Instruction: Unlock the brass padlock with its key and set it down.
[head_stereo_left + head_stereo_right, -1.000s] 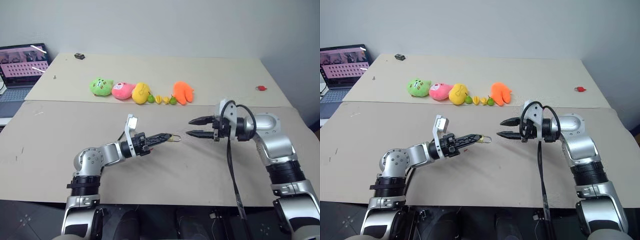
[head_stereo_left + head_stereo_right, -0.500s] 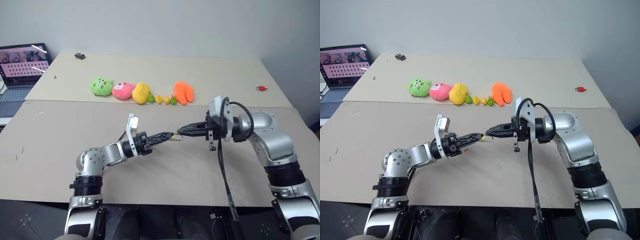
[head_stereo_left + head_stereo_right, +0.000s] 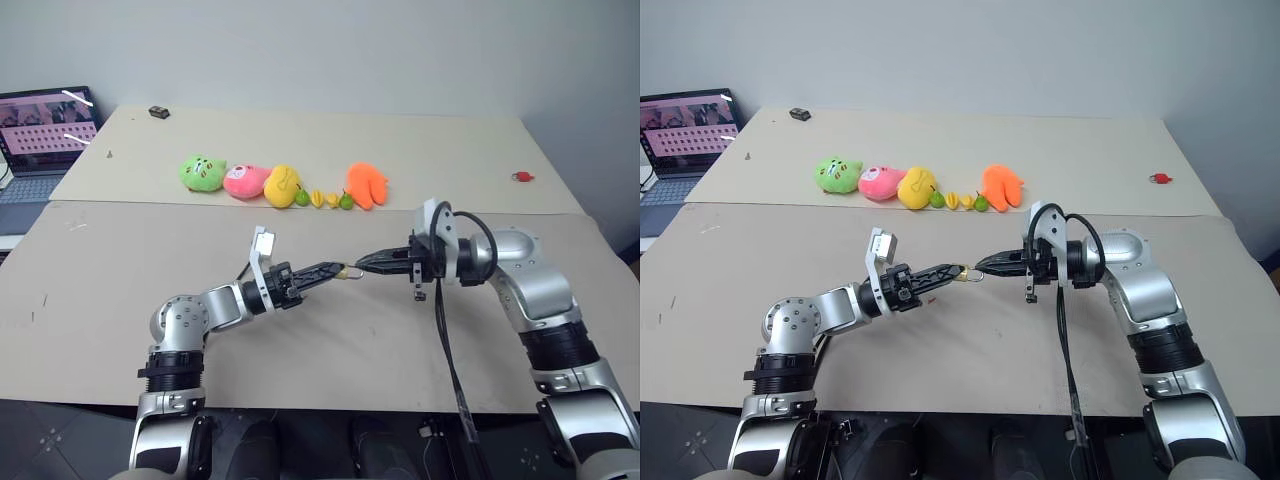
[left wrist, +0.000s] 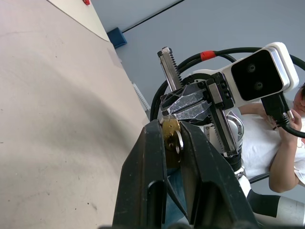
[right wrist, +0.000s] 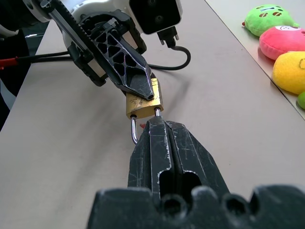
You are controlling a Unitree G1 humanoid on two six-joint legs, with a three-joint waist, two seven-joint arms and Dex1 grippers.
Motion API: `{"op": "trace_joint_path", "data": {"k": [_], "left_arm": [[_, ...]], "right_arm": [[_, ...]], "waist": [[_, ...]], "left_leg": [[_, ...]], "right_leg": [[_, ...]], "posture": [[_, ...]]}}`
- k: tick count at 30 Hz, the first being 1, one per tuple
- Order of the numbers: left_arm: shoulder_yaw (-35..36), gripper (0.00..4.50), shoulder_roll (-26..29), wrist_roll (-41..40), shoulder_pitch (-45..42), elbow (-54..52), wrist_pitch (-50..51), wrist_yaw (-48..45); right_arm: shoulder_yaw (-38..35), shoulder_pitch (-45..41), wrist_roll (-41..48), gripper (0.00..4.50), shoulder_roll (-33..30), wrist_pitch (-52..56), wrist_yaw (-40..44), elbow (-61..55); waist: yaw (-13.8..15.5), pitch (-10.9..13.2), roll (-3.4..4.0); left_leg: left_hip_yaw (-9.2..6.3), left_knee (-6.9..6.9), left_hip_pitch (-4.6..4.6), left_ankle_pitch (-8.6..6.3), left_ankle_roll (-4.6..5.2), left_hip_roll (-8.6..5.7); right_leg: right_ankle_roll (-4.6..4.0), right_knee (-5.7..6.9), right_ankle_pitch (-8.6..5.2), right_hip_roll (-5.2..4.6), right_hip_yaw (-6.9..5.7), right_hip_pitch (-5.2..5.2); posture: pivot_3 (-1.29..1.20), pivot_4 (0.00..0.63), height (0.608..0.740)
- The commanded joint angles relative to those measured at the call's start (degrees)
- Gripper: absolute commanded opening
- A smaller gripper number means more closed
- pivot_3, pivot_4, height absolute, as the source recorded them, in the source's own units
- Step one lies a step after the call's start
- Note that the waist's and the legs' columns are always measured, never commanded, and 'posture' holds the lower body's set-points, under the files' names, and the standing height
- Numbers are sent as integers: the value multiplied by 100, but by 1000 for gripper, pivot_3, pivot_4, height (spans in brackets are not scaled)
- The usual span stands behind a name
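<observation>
Left pincer (image 5: 143, 90) clamping brass padlock (image 5: 144, 103), right pincer (image 5: 157, 125) seemingly at shackle.

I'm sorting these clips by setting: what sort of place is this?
Probably a robot lab or test room: plain tables, a laptop showing camera feeds, and a row of plush toys laid out as props.

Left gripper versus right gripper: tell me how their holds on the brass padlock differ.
The left gripper clamps the gold body of the brass padlock, while the right gripper is shut on its silvery shackle. In the head views the left gripper points toward the robot's right; the right gripper points toward its left, so they meet tip to tip. Both are black, two-fingered, and keep the padlock above the table.
</observation>
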Motion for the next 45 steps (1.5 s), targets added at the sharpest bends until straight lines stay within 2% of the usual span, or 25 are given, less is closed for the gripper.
{"op": "trace_joint_path", "data": {"k": [1, 7, 23, 36, 40, 45], "left_arm": [[172, 33, -10, -221, -90, -66, -15, -14], [175, 33, -14, -204, -76, -36, -31, 0], [168, 33, -39, -225, -113, 25, -69, 4], [279, 33, -65, -432, -78, -100, 35, 157], [325, 33, -66, -492, -76, -91, 18, 229], [309, 33, -41, -523, -54, -120, 25, 263]], "right_arm": [[30, -29, -65, 92, -134, -88, 158, -168], [-101, -153, 200, 92, -109, 240, 156, -508], [121, -170, -67, 92, 138, 24, 14, -403], [66, -766, -685, 92, 326, -1184, 46, 1285], [47, -1025, -1049, 92, 625, -1987, -472, 1796], [-133, -1194, -740, 92, 753, -1736, -367, 1785]], "waist": [[2, 0, 0], [-7, 0, 0], [1, 0, 0], [17, 1, -1], [1, 1, -1], [-9, 1, 0]], "left_leg": [[0, 0, 0, 0, 0, 0], [0, 0, 0, 0, 0, 1], [0, 0, 0, 0, 0, 0], [-1, 0, -1, 0, 0, -1], [-1, 0, -3, 0, 0, -1], [-3, -1, 0, 1, -2, 1]], "right_leg": [[0, 0, 0, 0, 0, 0], [0, 0, 0, 0, 0, -2], [0, -1, 0, 0, -1, 0], [-1, -1, 1, 0, -2, 0], [-1, -2, 1, 0, -2, -2], [-4, 3, 3, 1, -3, -3]], "posture": [[0, 150, 717], [0, 150, 717], [0, 150, 717], [0, 150, 717], [0, 150, 717], [0, 150, 717]]}}
